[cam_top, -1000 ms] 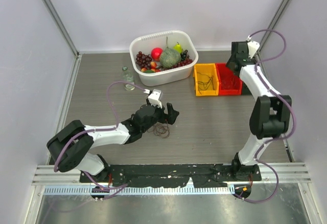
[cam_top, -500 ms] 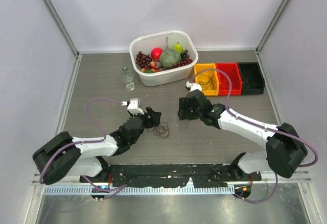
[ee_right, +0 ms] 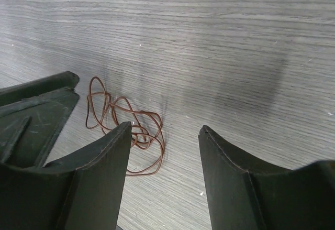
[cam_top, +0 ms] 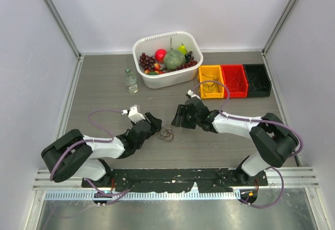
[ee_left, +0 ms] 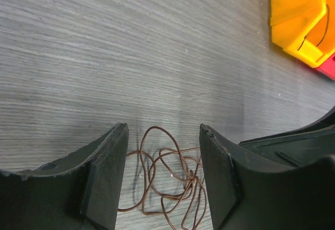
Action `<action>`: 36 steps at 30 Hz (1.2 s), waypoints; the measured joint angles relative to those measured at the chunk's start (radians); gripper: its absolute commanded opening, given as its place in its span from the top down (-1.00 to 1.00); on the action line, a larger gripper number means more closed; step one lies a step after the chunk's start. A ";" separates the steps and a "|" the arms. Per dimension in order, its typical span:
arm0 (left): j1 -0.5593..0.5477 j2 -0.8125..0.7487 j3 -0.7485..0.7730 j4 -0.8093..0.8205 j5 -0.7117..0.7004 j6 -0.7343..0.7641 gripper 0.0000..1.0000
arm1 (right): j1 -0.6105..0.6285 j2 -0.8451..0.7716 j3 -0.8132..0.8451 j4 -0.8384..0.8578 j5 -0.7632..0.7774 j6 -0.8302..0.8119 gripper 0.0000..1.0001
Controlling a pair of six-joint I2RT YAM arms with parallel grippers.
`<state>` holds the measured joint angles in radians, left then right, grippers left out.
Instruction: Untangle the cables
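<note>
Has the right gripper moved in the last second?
Yes. The right gripper swung from beside the red bin toward the cables at mid-table.

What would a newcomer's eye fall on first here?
A small tangle of thin reddish-brown wire lies on the grey wood-grain table, between the left pincer and the right pincer, both open. Behind it stands a white plastic tub of fruit, with a yellow bin, a red bin and a black bin beside it.

Left arm [cam_top: 102, 146] lies low, forearm reaching right and away from its base. Right arm [cam_top: 235, 122] lies low, reaching left. Left hand [cam_top: 155, 123] and right hand [cam_top: 178, 119] face each other, near but apart. Both hands' fingers stand parted.
</note>
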<state>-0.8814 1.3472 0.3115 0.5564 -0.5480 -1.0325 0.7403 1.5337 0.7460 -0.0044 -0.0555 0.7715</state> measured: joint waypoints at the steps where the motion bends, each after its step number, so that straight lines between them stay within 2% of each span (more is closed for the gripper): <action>1: 0.000 0.007 0.001 -0.001 0.004 -0.010 -0.13 | 0.000 0.001 0.000 0.000 0.000 0.003 -0.19; 8: 0.000 0.092 0.056 -0.029 0.066 -0.023 -0.01 | -0.001 0.022 0.026 0.006 0.003 0.018 -0.20; 16: 0.000 0.113 0.083 -0.025 0.115 -0.003 0.55 | -0.001 0.131 0.103 -0.013 -0.020 -0.007 -0.19; 20: 0.000 0.113 0.078 -0.013 0.122 0.006 0.84 | -0.002 0.157 0.116 -0.015 -0.056 0.057 -0.17; 23: 0.000 0.113 0.075 -0.001 0.131 0.019 0.99 | -0.002 0.166 0.116 -0.011 -0.074 0.129 -0.15; 25: 0.000 0.113 0.074 0.009 0.138 0.024 1.00 | -0.003 0.172 0.116 -0.003 -0.082 0.173 -0.13; 29: 0.000 0.113 0.066 0.033 0.151 0.038 1.00 | -0.003 0.178 0.114 0.001 -0.089 0.232 0.07; 31: 0.000 0.112 0.055 0.055 0.156 0.045 1.00 | -0.002 0.179 0.104 0.010 -0.088 0.253 0.32; 32: 0.000 0.111 0.047 0.067 0.159 0.048 1.00 | -0.002 0.179 0.098 0.015 -0.088 0.260 0.37; 33: 0.000 0.107 0.036 0.082 0.161 0.050 1.00 | -0.002 0.179 0.088 0.022 -0.085 0.267 0.55; 36: 0.000 0.077 -0.008 0.136 0.172 0.072 1.00 | -0.002 0.180 0.065 0.046 -0.084 0.282 0.90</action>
<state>-0.8810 1.4242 0.3035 0.6922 -0.3756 -0.9607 0.7380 1.7138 0.8108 0.0418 -0.1390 1.0534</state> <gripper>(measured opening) 0.011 0.213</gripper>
